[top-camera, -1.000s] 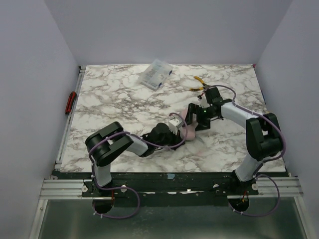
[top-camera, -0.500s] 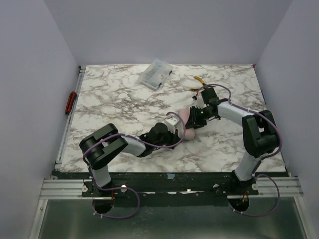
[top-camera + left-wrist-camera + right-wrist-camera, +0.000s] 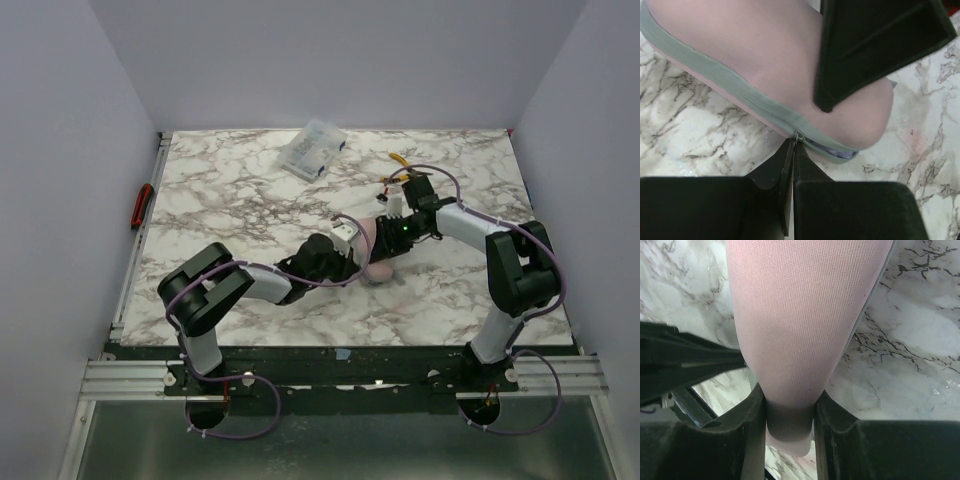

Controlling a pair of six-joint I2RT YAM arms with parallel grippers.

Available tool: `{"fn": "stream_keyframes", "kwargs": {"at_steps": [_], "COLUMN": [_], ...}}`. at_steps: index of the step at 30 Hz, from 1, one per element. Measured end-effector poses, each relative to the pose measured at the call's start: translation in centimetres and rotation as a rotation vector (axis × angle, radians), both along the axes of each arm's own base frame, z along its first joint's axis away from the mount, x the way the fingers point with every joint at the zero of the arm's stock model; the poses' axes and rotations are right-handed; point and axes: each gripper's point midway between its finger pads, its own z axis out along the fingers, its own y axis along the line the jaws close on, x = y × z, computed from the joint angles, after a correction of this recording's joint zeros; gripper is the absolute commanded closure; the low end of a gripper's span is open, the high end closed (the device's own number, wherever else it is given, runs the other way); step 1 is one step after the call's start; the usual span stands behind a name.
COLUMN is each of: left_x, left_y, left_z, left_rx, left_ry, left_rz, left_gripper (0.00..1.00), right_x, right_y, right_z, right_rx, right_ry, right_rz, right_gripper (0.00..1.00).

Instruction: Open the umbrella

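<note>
A pink zip pouch (image 3: 379,266) lies mid-table. The umbrella is almost wholly hidden inside it. Only a sliver of lavender fabric (image 3: 836,148) shows in the gap of the grey zipper band (image 3: 715,75). My left gripper (image 3: 793,143) is shut on the small metal zipper pull (image 3: 798,136) at the pouch's lower edge. My right gripper (image 3: 790,393) is shut on the pouch's narrow end (image 3: 800,315), one finger on each side. In the top view the left gripper (image 3: 356,264) and the right gripper (image 3: 385,243) meet over the pouch from opposite sides.
A clear plastic box (image 3: 313,149) lies at the back of the marble table (image 3: 230,200). A yellow-handled tool (image 3: 400,164) lies behind the right arm. A red-handled tool (image 3: 143,205) rests on the left rail. White walls enclose three sides.
My right gripper has closed from wide open onto the pouch's end. My left gripper has shifted slightly toward the back and left.
</note>
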Motion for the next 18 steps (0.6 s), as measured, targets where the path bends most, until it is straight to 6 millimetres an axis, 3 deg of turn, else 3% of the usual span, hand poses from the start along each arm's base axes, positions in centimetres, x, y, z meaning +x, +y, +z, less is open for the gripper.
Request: {"fn": "stream_keyframes", "kwargs": {"at_steps": [6, 18], "left_x": [2.1, 5.2], "left_y": [0.3, 3.9], "left_z": [0.3, 0.2], "left_rx": [-0.022, -0.069], "left_ry": [0.011, 0.118], "left_rz": [0.021, 0.173], "left_gripper": [1.0, 1.0], "right_x": [-0.3, -2.8], "right_y": [-0.4, -1.2], "right_z": [0.1, -0.5], "right_rx": [-0.014, -0.021], "right_ry": [-0.036, 0.019], "right_rz": [0.103, 0.314], "right_gripper": [0.99, 0.94]}}
